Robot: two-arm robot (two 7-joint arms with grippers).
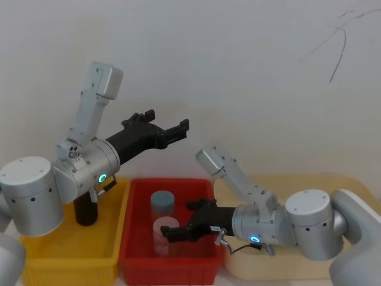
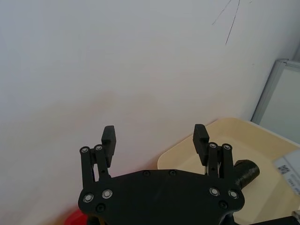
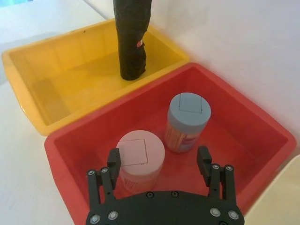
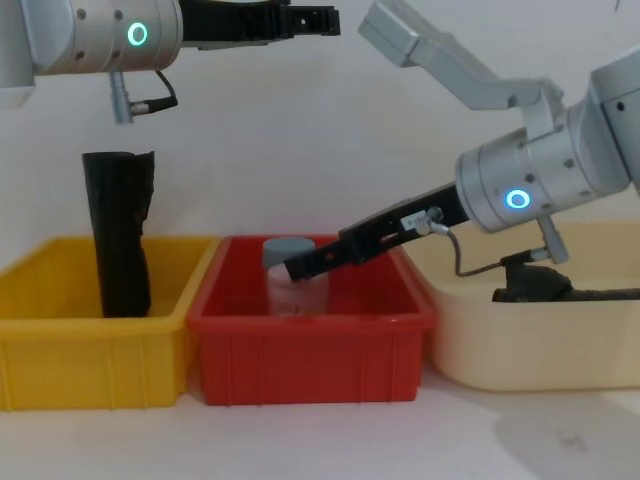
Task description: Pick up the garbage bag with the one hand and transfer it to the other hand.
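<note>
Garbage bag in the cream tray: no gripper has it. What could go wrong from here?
The garbage bag lies in the cream tray under the right arm; the open left gripper, raised high, must cross that arm to reach it and may collide.
The open right gripper hangs low in the red bin over the pink-lidded jar and could knock it.
The thick black roll in the yellow bin stands nearer the left gripper and might be grabbed instead.
</note>
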